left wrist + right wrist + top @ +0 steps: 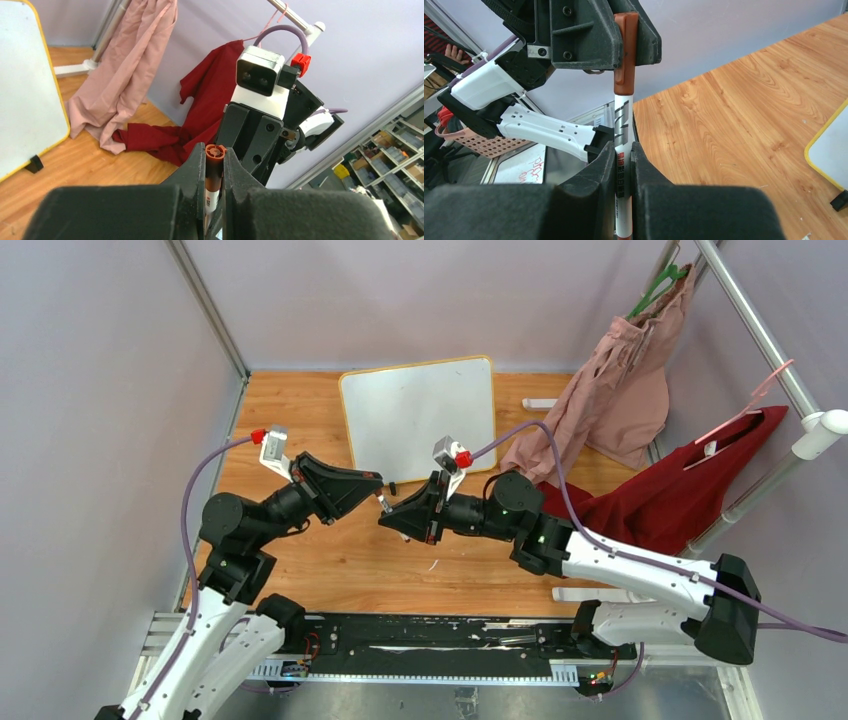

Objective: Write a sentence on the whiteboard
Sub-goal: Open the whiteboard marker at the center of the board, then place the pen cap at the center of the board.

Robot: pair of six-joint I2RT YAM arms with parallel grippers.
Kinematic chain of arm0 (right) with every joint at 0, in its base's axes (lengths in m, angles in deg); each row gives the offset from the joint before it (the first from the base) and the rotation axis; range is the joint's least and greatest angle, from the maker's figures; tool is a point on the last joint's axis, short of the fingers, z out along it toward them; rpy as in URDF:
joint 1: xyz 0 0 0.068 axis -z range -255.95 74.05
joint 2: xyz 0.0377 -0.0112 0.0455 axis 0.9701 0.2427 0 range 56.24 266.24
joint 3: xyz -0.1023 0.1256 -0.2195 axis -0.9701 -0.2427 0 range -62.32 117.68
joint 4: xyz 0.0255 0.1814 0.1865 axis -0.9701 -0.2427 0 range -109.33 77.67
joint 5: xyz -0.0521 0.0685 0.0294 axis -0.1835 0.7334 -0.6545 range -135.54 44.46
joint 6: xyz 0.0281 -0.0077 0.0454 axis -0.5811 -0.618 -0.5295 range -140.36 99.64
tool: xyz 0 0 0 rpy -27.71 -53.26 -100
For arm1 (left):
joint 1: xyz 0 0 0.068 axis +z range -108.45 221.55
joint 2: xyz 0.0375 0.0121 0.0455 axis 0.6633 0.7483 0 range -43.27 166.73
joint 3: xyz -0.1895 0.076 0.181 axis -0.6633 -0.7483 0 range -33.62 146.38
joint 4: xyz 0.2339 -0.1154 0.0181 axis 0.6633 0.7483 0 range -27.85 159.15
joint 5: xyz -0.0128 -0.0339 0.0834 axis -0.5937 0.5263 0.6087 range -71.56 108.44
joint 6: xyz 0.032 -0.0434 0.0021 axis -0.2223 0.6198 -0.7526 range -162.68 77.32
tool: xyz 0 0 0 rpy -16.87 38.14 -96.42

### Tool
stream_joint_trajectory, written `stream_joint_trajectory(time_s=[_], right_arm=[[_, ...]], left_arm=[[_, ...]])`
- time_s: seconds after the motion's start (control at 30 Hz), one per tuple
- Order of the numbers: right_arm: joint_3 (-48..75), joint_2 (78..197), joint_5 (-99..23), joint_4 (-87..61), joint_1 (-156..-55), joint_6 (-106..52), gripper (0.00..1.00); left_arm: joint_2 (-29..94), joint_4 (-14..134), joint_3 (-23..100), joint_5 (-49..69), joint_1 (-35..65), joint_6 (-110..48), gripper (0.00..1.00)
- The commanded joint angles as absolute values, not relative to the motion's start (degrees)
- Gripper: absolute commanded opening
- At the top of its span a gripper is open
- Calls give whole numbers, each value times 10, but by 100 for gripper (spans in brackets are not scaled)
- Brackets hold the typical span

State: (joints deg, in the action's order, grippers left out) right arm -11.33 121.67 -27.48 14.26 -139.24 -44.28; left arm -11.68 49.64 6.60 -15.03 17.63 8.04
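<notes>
The whiteboard (418, 415) with its yellow-orange frame stands at the back of the wooden floor. Its face looks blank, and no sentence shows on it. A marker (383, 505) with a white barrel and a reddish-brown cap hangs between both grippers in front of the board. My left gripper (379, 492) is shut on the cap (215, 152). My right gripper (384, 522) is shut on the white barrel (622, 150). In the right wrist view the left gripper (626, 30) clamps the cap (626, 65) from above. The board's edge shows in the left wrist view (22, 85) and the right wrist view (831, 150).
A pink garment (625, 380) and a dark red garment (680, 490) hang from a metal rack (760, 340) at the right and spill onto the floor. The rack's white foot bar (540, 403) lies beside the board. Purple walls close the left and the back.
</notes>
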Motion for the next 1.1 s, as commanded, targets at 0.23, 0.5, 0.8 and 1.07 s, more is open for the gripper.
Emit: stream_joint_trajectory(time_s=[0.23, 0.5, 0.8, 1.07], right_arm=[[-173, 1153, -312, 114, -1389, -441, 0], [-179, 1129, -323, 95, -1389, -432, 0], [-200, 1017, -498, -116, -1389, -361, 0], [-230, 951, -562, -202, -1389, -360, 0]], left_arm=[[-140, 468, 66, -13, 182, 97, 0], [-144, 475, 56, -1, 183, 96, 0], [-106, 832, 65, 154, 182, 3, 0], [-4, 911, -26, 213, 181, 46, 0]])
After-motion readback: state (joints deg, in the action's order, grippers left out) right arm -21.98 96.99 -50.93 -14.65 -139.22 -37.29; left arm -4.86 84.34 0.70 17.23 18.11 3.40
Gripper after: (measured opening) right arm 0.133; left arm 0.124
